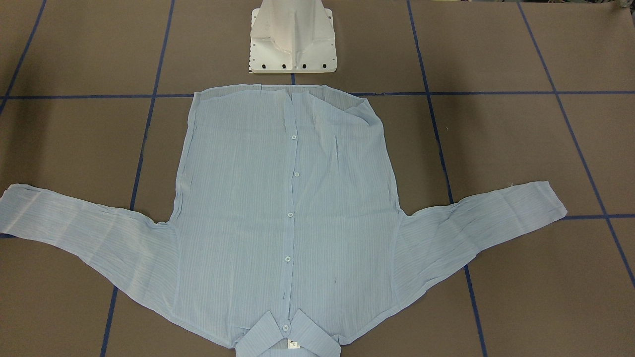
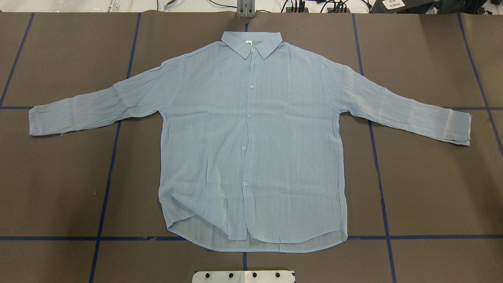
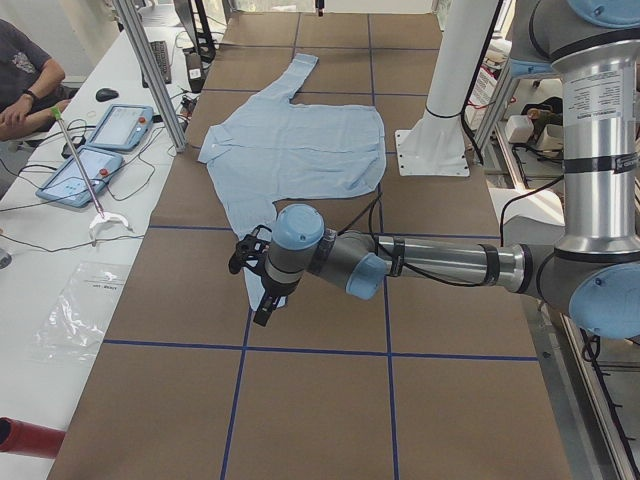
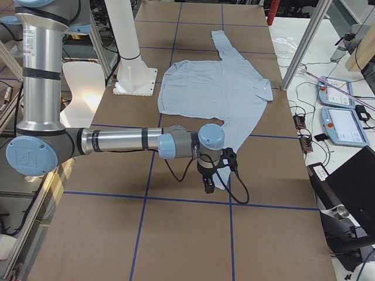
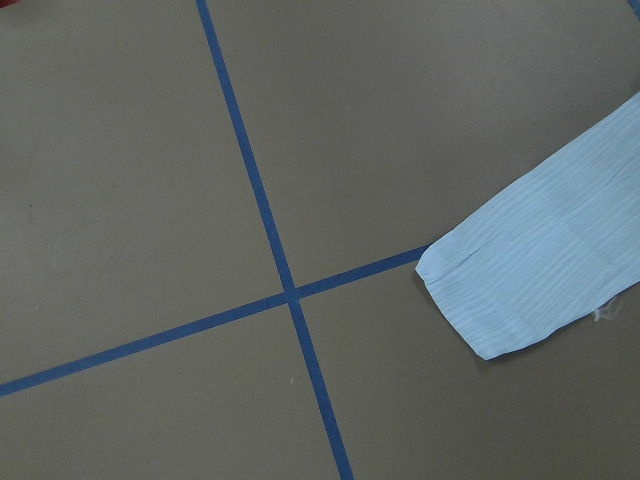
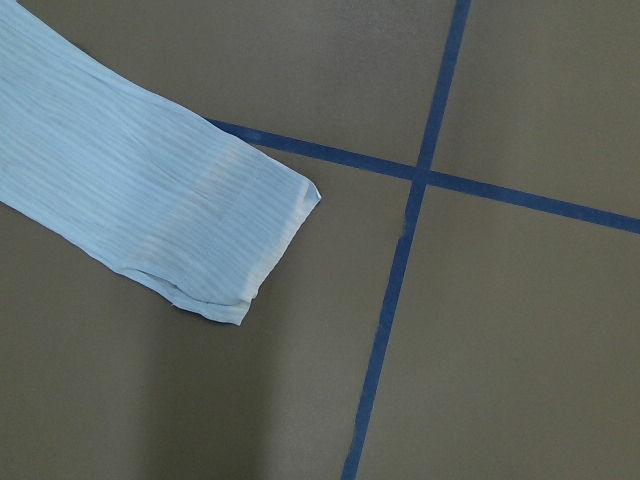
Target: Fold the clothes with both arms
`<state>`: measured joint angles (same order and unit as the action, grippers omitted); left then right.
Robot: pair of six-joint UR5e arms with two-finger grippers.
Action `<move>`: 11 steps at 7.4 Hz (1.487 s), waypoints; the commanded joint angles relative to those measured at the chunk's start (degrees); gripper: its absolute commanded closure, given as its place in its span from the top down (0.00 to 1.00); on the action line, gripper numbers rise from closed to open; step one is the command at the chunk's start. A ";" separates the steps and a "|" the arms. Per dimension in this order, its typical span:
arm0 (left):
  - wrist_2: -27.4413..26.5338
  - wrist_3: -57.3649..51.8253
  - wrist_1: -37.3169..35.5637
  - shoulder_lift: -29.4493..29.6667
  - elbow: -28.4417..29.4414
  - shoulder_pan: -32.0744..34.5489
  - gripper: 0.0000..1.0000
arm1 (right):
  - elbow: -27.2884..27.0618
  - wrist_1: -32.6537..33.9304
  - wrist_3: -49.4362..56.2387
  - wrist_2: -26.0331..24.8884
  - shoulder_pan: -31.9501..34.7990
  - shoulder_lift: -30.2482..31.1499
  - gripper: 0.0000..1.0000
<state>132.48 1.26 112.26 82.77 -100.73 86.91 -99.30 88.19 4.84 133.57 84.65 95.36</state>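
Shirt [image 2: 251,149] lies flat, buttons up, mid-frame overhead, sleeves [image 2: 98,106] stretching toward both side edges. Left gripper [image 3: 264,305] and right gripper [image 4: 208,182] hang near the cuffs [image 5: 510,290]; released or clenched, I cannot tell. Risk: pinching one thin layer could drag and wrinkle the sleeve.

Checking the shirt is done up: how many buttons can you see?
5 buttons in a line down the shirt front: one at the collar, four below. More near the hem may be hidden.

You'll see the left arm [image 3: 440,262] and right arm [image 4: 117,140] as silver-grey tubes with light-blue joint caps and trailing black cables [image 4: 173,175]; the white pedestal [image 1: 292,37] stands top centre.
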 commanded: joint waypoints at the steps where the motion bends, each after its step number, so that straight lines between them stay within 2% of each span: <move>1: -0.21 0.06 0.68 -0.06 -0.52 -0.50 1.00 | 0.15 -0.13 -0.18 0.37 -0.01 0.27 1.00; 5: -0.11 0.58 1.30 -0.76 -0.44 -0.51 1.00 | 0.68 -0.56 0.08 0.46 -0.10 -0.08 1.00; 7: 0.58 0.58 1.65 -1.03 -0.26 -0.42 1.00 | 1.82 -5.47 -0.18 2.47 -0.10 0.70 1.00; 9: 0.50 0.94 1.74 -0.59 -0.09 -0.68 1.00 | 3.31 -5.58 -1.66 5.98 -0.36 0.01 1.00; 10: 0.49 1.63 1.56 -0.68 0.00 -0.69 1.00 | 5.15 -5.49 -2.63 5.74 -0.97 -2.17 1.00; 11: 0.58 1.81 1.39 -0.50 0.26 -0.69 0.99 | 10.04 -5.58 -6.99 5.99 -2.02 -6.89 1.00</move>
<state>133.01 2.67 113.83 82.11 -100.73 86.26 -93.92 82.72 1.76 139.10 83.70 93.03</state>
